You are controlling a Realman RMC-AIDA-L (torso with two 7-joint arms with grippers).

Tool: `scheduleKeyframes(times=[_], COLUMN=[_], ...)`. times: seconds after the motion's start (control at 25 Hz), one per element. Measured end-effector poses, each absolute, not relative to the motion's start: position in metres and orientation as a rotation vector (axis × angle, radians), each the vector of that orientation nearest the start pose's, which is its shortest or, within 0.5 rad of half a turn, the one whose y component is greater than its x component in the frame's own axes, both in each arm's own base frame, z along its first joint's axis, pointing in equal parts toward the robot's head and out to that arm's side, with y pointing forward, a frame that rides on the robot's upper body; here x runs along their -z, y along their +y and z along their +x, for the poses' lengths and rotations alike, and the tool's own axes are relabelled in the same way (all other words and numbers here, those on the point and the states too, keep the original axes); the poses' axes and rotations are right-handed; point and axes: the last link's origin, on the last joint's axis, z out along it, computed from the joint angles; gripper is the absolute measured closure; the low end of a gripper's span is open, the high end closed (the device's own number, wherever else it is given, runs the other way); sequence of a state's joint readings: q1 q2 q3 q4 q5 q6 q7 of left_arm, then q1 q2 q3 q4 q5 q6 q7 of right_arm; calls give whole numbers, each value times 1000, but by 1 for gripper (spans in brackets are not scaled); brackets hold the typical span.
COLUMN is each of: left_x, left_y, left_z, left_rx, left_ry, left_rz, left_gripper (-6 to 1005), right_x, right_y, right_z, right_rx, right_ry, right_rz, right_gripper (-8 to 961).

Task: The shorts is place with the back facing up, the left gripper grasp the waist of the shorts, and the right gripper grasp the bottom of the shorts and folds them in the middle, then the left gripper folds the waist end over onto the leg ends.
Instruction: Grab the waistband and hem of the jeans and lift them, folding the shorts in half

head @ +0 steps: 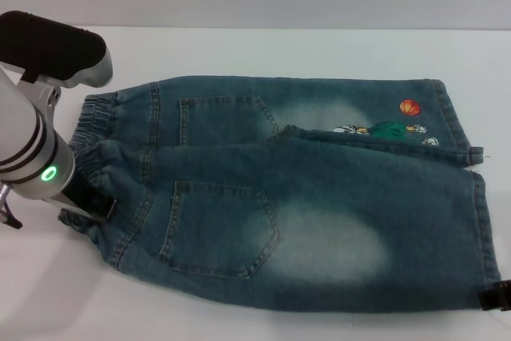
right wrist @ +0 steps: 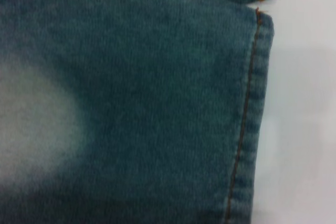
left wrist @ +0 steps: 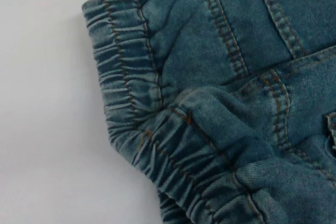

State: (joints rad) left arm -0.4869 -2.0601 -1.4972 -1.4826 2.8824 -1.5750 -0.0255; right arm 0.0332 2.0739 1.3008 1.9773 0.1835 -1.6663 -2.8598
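Observation:
The blue denim shorts (head: 303,197) lie back up on the white table, both patch pockets showing. The ruffled waist (head: 96,129) is at the left and the leg ends (head: 473,197) at the right. The near leg slightly overlaps the far leg, which bears the orange ball embroidery (head: 409,107). My left gripper (head: 94,204) sits at the near corner of the waist, mostly hidden by its silver arm. Only a black piece of my right gripper (head: 495,297) shows, at the near leg's hem corner. The left wrist view shows the gathered waist (left wrist: 126,77) close up. The right wrist view shows the stitched hem (right wrist: 247,119).
The white table (head: 263,49) stretches beyond the shorts to the far side, with a bare strip to the left of the waist (head: 48,277). The left arm's black and grey upper housing (head: 56,49) hangs over the far left.

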Motion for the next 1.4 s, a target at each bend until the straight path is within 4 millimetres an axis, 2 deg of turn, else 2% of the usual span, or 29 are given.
scheduleKeyframes(times=[0.68,1.4], left_x=[1,1], left_y=[329,329], left_z=[-210,-203], left_rx=[-673,-650], left_ry=[-1252,-1230], left_rz=[-2059,-2072], left_gripper=[865,866], right_x=[-18,-9], right_y=[225,230], right_z=[226,228], right_rx=[561,539], right_ry=[1506,1500], right_rz=[-1797,-1818], right_gripper=[366,366])
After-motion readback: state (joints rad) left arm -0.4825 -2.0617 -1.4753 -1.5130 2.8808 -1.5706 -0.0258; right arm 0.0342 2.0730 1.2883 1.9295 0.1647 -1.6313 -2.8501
